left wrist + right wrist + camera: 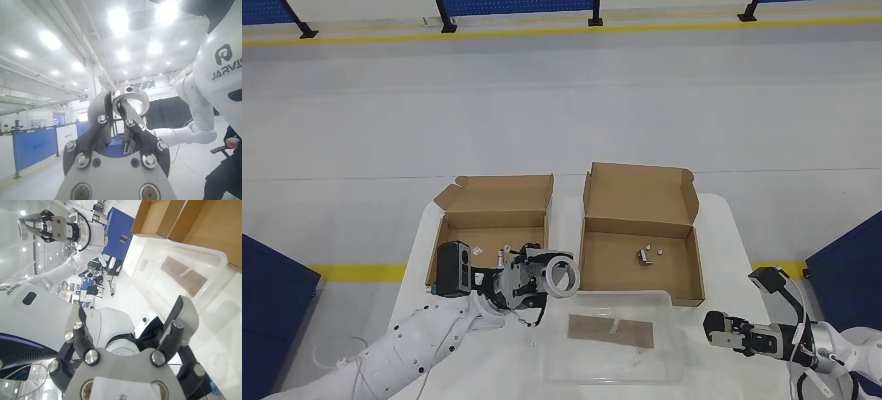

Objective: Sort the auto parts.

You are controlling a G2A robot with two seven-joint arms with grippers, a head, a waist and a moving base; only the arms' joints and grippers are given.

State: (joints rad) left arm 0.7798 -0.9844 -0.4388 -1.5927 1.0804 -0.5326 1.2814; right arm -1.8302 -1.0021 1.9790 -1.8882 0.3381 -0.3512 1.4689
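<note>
A metal ring (130, 98) is being held clamped in the fingers of the left gripper (115, 107), raised beside the left box (497, 200), not yet deposited. Small parts (645, 256) are lying in it and in the right box (637, 200). The fingers of the right gripper (130, 308) are being held apart, empty, near the clear bin (622, 293). Sorting is judged partly done.

The ring (130, 100) was smooth bare metal with a soft sheen. The left box (497, 200) and the right box (642, 215) were matt brown cardboard. The bin (562, 360) was clear, glossy plastic. The tabletop (720, 250) looked white and smooth. The right tool (130, 306) had ribbed black pads (174, 309), matt grey shells and shiny metal screws.
</note>
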